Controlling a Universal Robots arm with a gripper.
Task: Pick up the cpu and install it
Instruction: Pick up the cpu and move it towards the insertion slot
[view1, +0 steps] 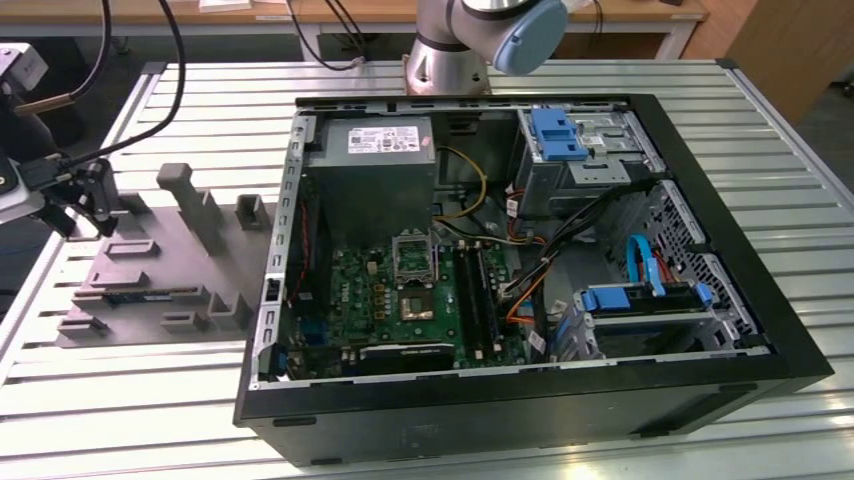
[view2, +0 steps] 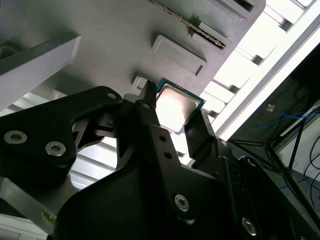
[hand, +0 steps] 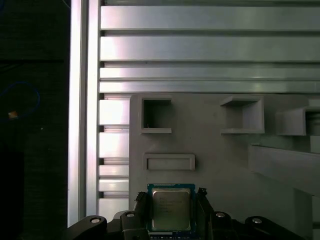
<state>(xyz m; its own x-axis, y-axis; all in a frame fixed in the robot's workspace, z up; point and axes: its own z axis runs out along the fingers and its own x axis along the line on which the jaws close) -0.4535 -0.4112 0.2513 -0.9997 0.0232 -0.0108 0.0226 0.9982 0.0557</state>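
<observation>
We log: one cpu (hand: 171, 210), clamped edgewise in the claw (hand: 172, 196) over the grey tray (hand: 225, 165); its print unreadable.

I'm in a robotics lab: ribbed aluminium tabletop (view1: 134, 400), opened computer case (view1: 534, 420) at centre frame, grey fixture tray (view1: 167, 275) at left.

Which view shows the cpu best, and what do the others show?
The first wrist view: the cpu faces the camera squarely, held in the pincer above the grey tray. The second wrist view shows it tilted, glaring, partly behind a finger. In the exterior view it is too small to tell.
</observation>
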